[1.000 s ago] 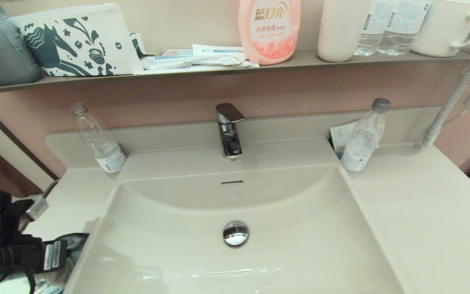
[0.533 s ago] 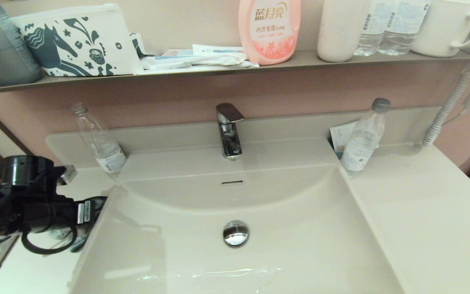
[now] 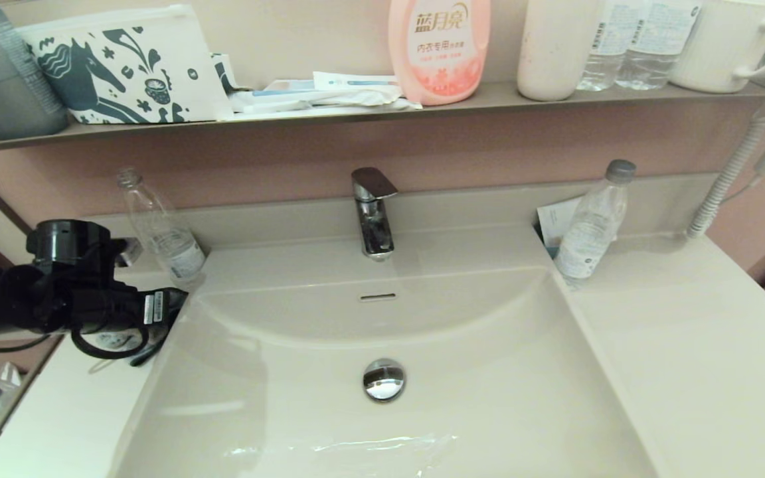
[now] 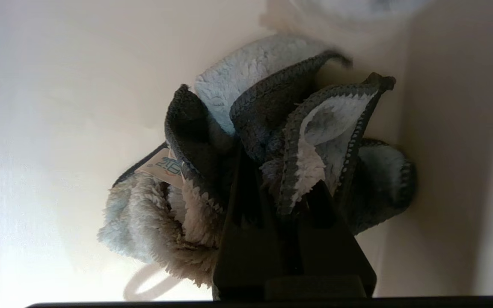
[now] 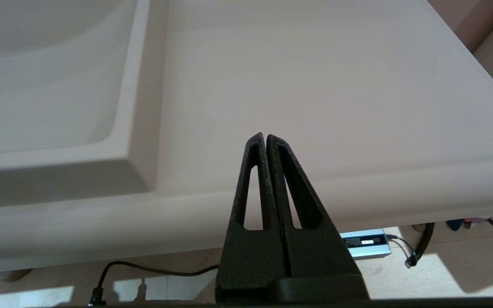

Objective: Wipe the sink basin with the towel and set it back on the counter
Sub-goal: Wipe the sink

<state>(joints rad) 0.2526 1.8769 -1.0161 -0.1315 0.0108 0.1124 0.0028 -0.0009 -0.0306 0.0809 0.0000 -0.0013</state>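
Observation:
My left gripper is shut on the towel, a fluffy cloth, light grey-blue on one side and charcoal on the other, bunched up around the fingers. In the head view that gripper hangs over the left strip of the counter, right beside the left rim of the sink basin. A bit of the towel shows under the wrist. The chrome drain plug and the overflow slot lie bare. My right gripper is shut and empty, low at the front edge of the right counter.
A chrome faucet stands behind the bowl. One clear bottle stands just behind my left gripper, another at the back right. The wall shelf carries a horse-printed pouch, a pink bottle and cups.
My left arm has moved back along the left counter toward the clear bottle, with the towel still held. The right arm has not moved.

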